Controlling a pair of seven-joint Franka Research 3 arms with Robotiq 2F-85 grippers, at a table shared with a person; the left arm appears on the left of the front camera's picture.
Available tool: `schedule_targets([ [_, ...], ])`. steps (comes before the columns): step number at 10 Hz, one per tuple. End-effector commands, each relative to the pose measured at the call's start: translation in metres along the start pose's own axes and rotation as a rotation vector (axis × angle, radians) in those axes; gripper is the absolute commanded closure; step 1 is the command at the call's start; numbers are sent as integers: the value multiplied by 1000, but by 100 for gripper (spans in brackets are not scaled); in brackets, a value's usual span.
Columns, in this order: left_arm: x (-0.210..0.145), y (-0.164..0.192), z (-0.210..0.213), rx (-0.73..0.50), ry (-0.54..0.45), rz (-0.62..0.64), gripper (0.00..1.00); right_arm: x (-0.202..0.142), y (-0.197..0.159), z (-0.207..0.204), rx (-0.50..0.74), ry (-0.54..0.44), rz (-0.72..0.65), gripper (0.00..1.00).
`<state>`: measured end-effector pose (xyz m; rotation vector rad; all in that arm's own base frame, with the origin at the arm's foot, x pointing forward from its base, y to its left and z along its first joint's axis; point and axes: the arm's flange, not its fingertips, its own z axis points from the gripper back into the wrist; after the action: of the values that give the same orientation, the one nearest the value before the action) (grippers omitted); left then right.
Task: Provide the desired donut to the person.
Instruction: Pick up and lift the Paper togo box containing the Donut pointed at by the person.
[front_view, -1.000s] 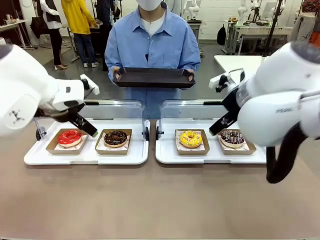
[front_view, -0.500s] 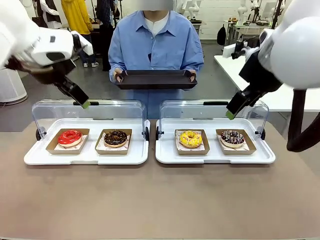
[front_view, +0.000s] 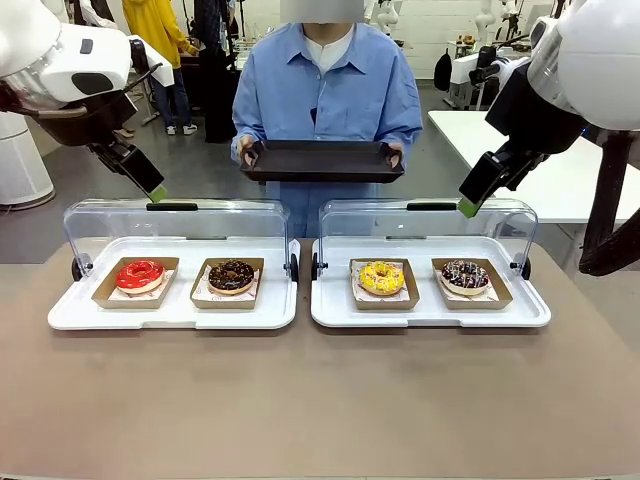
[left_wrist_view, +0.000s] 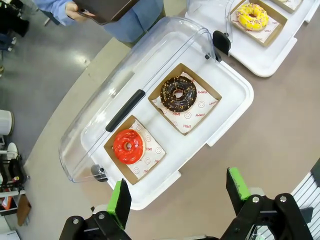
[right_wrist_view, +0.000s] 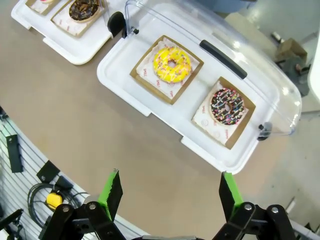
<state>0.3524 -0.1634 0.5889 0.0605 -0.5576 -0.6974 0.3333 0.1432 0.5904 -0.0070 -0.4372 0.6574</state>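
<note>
Four donuts sit in cardboard boxes: a red donut (front_view: 139, 274) (left_wrist_view: 128, 146), a chocolate donut (front_view: 231, 275) (left_wrist_view: 178, 93), a yellow donut (front_view: 381, 276) (right_wrist_view: 171, 64) and a dark sprinkled donut (front_view: 465, 274) (right_wrist_view: 226, 106). The person (front_view: 325, 90) stands at the far side and holds a dark tray (front_view: 322, 160) in both hands. My left gripper (front_view: 155, 191) (left_wrist_view: 177, 187) hangs open and empty high above the left pair. High above the right pair, my right gripper (front_view: 467, 206) (right_wrist_view: 169, 186) is also open and empty.
Each pair of donuts lies in a white serving tray (front_view: 170, 315) (front_view: 430, 315) whose clear lid (front_view: 175, 218) (front_view: 428, 218) is tipped back toward the person. Bare brown tabletop (front_view: 320, 400) spans the near side. Another table (front_view: 500, 135) stands at the back right.
Both arms have risen from just above the trays to well above the lids, still open. The person has shifted slightly right with the dark tray.
</note>
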Motion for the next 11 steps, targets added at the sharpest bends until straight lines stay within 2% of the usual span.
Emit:
schedule_targets([
  [1,1,-1,-3,-5,-14,-1,0,-1,-1,-1,9,2,-2,0],
  [4,0,0,-1,-1,2,0,0,0,0,0,0,0,0,0],
  [5,2,22,3,-188,18,56,0,-10,-26,6,254,-54,164,0],
  [6,-5,46,7,-294,-68,13,0,-18,-59,11,459,-140,175,0],
  [8,-13,84,18,-483,-153,-34,0,-39,-122,2,672,-262,240,0],
  [9,-16,103,24,-581,-201,-68,0,-49,-147,-3,707,-326,267,0],
  [11,-31,141,27,-643,-348,-131,0,-71,-193,-14,767,-461,269,0],
])
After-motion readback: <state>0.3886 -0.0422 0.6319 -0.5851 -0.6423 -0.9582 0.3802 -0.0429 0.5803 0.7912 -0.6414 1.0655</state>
